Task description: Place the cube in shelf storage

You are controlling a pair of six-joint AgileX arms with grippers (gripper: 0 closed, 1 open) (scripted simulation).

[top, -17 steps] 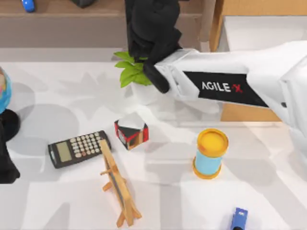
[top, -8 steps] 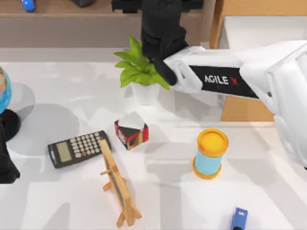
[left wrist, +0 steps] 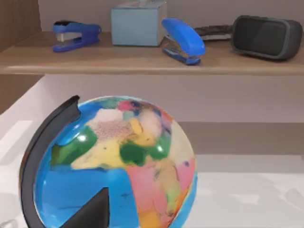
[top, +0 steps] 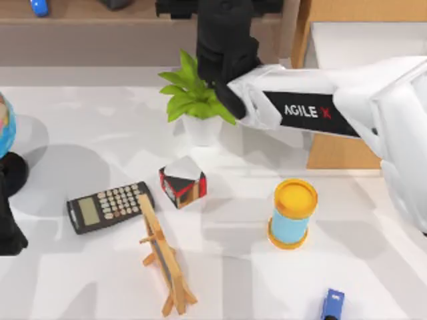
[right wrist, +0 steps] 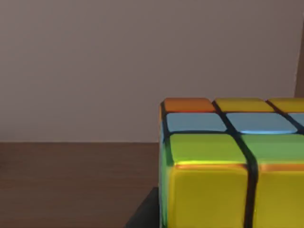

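The cube (right wrist: 228, 161) has yellow, green, blue and orange tiles with dark grid lines, and it sits just over the brown board of the shelf storage (right wrist: 71, 180) in the right wrist view. One dark finger (right wrist: 145, 213) lies against its side. My right gripper (top: 223, 13) reaches over the shelf storage (top: 100, 27) at the back of the table, above the plant, and its black body hides the cube in the top view. My left gripper (top: 8, 233) stays parked at the table's left edge, in front of a globe (left wrist: 114, 166).
A potted plant (top: 193, 100) stands right under my right arm. On the table are a red, black and white block (top: 182, 181), a calculator (top: 109, 207), a wooden easel (top: 167, 257) and a yellow-topped canister (top: 292, 213). Staplers (left wrist: 183, 40), a box (left wrist: 137, 21) and a headset (left wrist: 266, 35) occupy the shelf.
Over the second, my right arm pushed farther back over the shelf and uncovered the plant. It has held still for the last half second.
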